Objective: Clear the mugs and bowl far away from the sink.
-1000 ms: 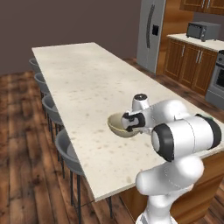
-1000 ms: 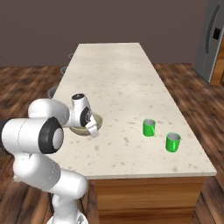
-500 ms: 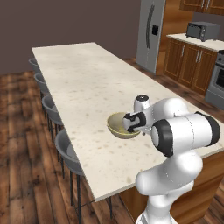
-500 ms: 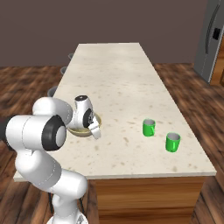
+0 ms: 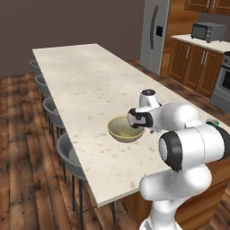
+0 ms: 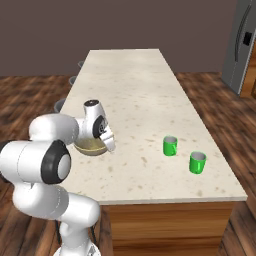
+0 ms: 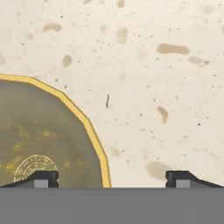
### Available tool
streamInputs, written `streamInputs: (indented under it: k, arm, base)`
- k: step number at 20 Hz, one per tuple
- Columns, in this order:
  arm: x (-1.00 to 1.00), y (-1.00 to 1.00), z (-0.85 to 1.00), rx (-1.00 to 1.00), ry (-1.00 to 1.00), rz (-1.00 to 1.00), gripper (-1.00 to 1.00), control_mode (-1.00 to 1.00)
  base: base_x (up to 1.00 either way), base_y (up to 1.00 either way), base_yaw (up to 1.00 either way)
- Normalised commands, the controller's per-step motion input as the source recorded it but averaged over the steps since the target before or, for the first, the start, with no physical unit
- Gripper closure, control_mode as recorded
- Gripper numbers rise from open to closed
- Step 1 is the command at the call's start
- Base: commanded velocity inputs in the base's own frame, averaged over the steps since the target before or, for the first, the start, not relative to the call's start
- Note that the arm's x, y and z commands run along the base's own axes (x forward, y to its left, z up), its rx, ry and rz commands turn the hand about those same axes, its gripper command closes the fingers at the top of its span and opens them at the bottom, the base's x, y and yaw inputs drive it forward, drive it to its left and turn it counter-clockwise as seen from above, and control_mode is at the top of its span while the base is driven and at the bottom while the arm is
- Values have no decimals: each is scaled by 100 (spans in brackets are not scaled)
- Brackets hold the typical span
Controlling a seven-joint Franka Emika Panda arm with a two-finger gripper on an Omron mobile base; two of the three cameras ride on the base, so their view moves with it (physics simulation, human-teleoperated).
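Note:
The yellowish-tan bowl rests upright on the pale speckled island counter near its stool-side edge. My gripper points down at the bowl's rim and stands open. One fingertip is over the olive inside, the other over bare counter, and neither touches the rim between them. Two green mugs stand upright on the counter well to the bowl's right. The sink is out of view.
Grey stools line the island's long side next to the bowl. A steel fridge and wooden cabinets with a microwave stand beyond the counter. The counter's near end lies just past the mugs.
The jaws have spread wide and let go of the bowl's rim. The bowl has shifted slightly left on the counter, and the hand has risen off its rim.

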Motion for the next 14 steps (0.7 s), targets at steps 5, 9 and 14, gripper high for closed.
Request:
streamInputs:
  k: [5,9,14]
  arm:
    - [-39,0,93,0,-1,1,-100,-100]
    - [-72,0,100,1,0,12,-100,-100]
    - [-100,0,79,0,0,32,-100,-100]
  base:
    - [0,0,0]
    - [0,0,0]
    - [0,0,0]
